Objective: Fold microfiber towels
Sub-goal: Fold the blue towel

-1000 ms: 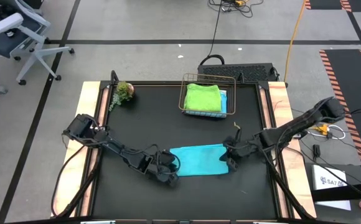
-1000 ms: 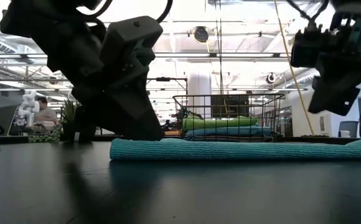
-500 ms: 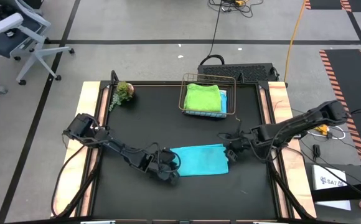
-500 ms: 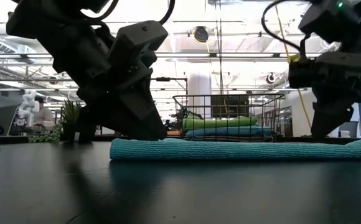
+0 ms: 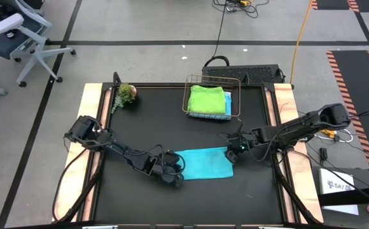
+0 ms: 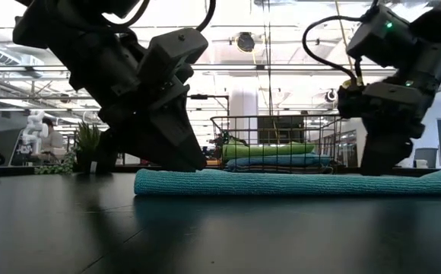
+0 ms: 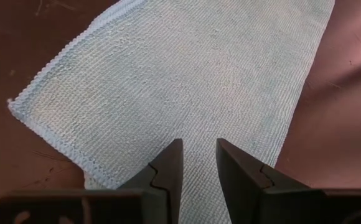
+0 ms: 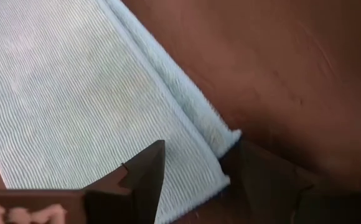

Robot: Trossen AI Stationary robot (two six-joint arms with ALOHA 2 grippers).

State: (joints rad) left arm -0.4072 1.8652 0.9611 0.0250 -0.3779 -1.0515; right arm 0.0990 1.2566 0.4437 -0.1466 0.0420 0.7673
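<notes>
Centrally, ribbed teal microfiber towel (image 5: 202,163) laid folded on black table (image 5: 146,127), left gripper (image 5: 174,176) parted over its left edge, right gripper (image 5: 236,150) spread at its corner, lime green towel (image 5: 208,100) stacked in wire basket (image 5: 213,81) at upper centre.

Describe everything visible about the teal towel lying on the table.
The teal towel is a soft ribbed cloth with a stitched hem, folded into a flat rectangle of layered edges on the black table, in front of the wire basket. The left pincer sits on its left end; the open right pincer hovers at its far right corner.
</notes>
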